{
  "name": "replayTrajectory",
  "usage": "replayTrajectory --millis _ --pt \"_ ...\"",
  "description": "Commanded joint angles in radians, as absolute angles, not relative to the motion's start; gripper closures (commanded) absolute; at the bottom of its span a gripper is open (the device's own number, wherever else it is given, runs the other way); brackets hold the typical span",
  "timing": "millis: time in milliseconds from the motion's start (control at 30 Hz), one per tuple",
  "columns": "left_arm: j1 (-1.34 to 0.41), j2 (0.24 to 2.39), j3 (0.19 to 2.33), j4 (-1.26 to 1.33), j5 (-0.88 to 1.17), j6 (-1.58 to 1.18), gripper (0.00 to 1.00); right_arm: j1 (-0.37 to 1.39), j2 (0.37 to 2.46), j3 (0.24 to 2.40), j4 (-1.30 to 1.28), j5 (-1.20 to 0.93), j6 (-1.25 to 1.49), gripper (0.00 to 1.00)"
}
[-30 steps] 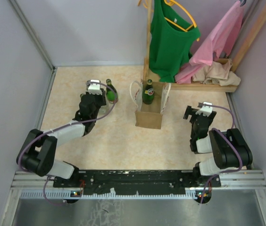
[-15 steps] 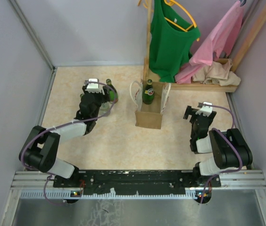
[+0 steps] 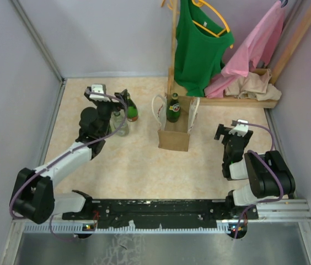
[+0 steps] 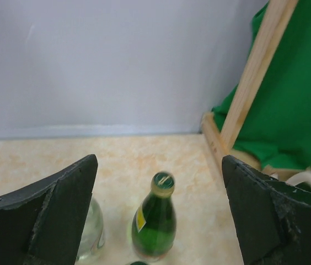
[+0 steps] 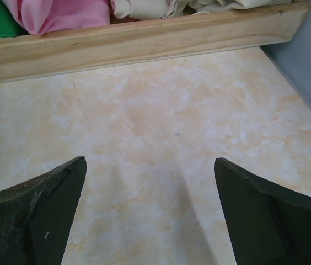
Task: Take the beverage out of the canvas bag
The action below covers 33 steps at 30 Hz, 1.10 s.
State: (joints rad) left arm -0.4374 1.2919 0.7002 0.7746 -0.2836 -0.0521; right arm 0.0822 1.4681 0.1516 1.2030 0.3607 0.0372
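At the near right, the right gripper (image 5: pixel 150 168) idles, fingers spread over bare table. The left gripper (image 3: pixel 118 105), spread and empty, has lifted off a freed green bottle (image 4: pixel 154 223) standing beside a clear bottle (image 3: pixel 119 124). Another beverage (image 3: pixel 173 109) waits upright inside the canvas bag (image 3: pixel 173 138), well apart from both grippers, so the job looks unfinished.

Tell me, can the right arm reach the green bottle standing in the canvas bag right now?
Probably yes. The green bottle pokes above the canvas bag, the right gripper is open, and nothing stands between them; only the white handles flank its neck.
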Motion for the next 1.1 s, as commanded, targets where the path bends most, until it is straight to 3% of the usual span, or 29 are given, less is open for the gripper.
replayTrajectory --millis 0,300,567,800,1067 --pt "-0.482 1.208 0.813 0.715 -0.174 -0.003 0.01 0.081 1.451 0.170 1.249 0.365 0.039 0.01" --pt "-0.611 1.415 1.195 0.464 0.145 0.049 0.03 0.081 1.451 0.171 1.249 0.365 0.039 0.01" --pt "-0.643 1.722 1.482 0.348 0.255 0.013 0.05 0.081 1.451 0.171 1.250 0.364 0.039 0.01" --pt "-0.680 1.954 1.754 0.196 0.240 0.025 0.07 0.081 1.451 0.171 1.250 0.365 0.040 0.01" --pt "-0.708 2.036 1.781 0.151 0.170 0.027 0.17 0.081 1.451 0.172 1.249 0.364 0.040 0.01"
